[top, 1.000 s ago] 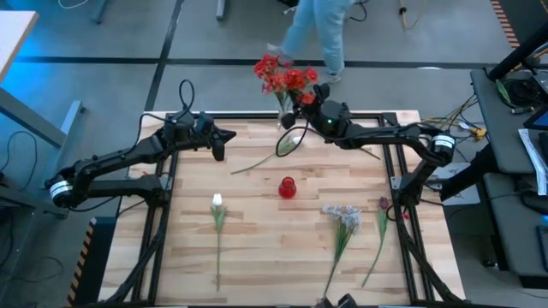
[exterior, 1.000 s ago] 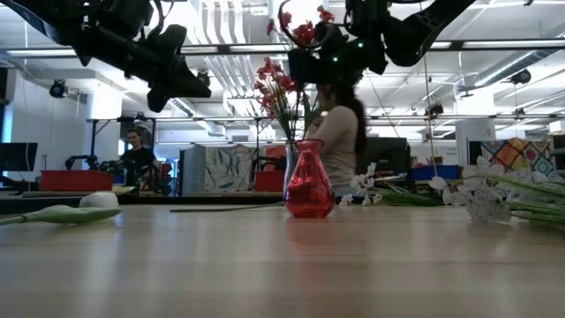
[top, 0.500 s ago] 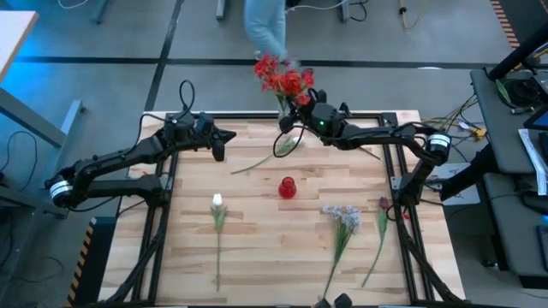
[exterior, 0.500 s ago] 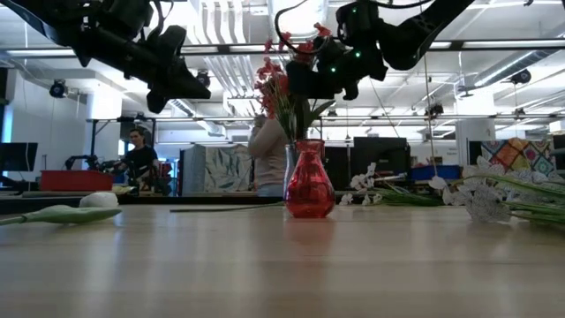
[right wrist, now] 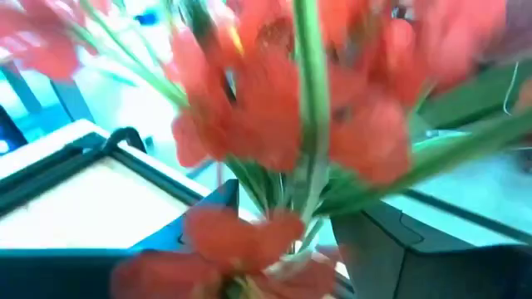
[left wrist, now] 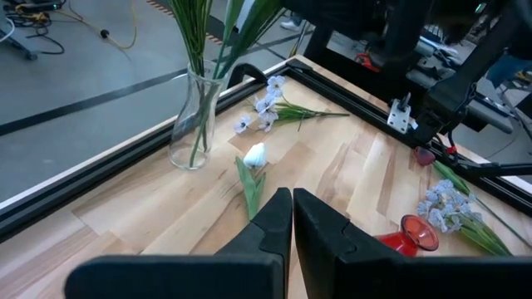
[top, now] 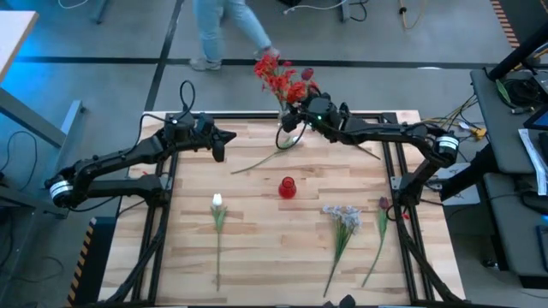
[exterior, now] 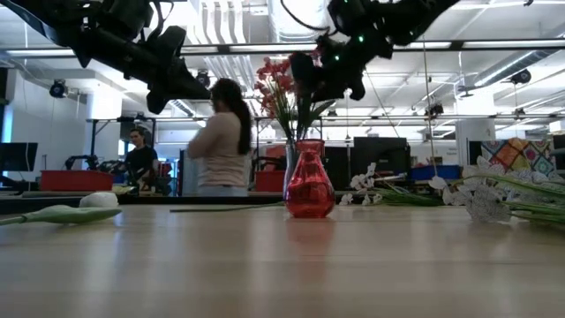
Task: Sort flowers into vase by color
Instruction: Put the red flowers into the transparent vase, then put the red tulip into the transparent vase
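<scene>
Right gripper (top: 293, 120) sits at the far edge of the table (top: 257, 248), right up against the stems of the red flowers (top: 282, 77) standing in the clear glass vase (left wrist: 193, 124). Its fingers (right wrist: 212, 208) stand apart on either side of the stems; the wrist view is smeared with red blooms, so whether they still touch a stem is hard to say. Left gripper (top: 217, 147) hangs over the far left part of the table, fingers pressed together and holding nothing.

A small red vase (top: 287, 186) stands near the table's middle. One green stem (top: 261, 160) lies flat between the clear vase and the red one. A white tulip-like flower (top: 217, 210) lies to the left on the near half, a pale blue-white cluster (top: 342, 218) to the right of the red vase, and a dark maroon bud (top: 382, 210) farther right, near the edge. A person (exterior: 219, 141) stands in the room beyond the table.
</scene>
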Motion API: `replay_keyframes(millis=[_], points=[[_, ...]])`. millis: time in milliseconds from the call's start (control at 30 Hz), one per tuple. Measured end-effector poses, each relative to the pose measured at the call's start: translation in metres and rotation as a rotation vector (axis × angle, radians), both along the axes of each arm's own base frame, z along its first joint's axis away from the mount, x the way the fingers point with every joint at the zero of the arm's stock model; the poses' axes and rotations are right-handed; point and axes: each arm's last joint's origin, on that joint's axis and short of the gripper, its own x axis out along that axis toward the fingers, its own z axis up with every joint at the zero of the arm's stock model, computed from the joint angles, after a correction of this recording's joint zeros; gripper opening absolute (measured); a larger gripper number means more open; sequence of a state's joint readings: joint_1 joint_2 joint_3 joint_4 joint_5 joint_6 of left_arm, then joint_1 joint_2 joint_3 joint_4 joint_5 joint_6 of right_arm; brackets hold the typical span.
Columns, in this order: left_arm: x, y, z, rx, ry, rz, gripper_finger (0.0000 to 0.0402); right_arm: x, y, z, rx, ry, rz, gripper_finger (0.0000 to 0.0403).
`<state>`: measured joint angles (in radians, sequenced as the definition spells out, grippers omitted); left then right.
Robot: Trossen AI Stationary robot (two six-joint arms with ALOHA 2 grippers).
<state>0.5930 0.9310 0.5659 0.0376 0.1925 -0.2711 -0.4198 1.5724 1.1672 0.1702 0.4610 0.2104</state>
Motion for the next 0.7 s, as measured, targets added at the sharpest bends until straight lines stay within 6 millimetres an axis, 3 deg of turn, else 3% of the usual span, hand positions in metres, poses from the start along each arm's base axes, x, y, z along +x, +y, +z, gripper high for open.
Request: replay_keyframes(millis=[267,700], points=[[0.0,0.0,0.0,0.0,0.0,-0.001,0.0,0.008,-0.003,0.037,0.094,0.092,0.008,0.0177],[0.0,0.0,0.0,0.0,0.0,-0.002,0.0,-0.002,0.019,0.104,0.237,0.187,0.072,0.0249]])
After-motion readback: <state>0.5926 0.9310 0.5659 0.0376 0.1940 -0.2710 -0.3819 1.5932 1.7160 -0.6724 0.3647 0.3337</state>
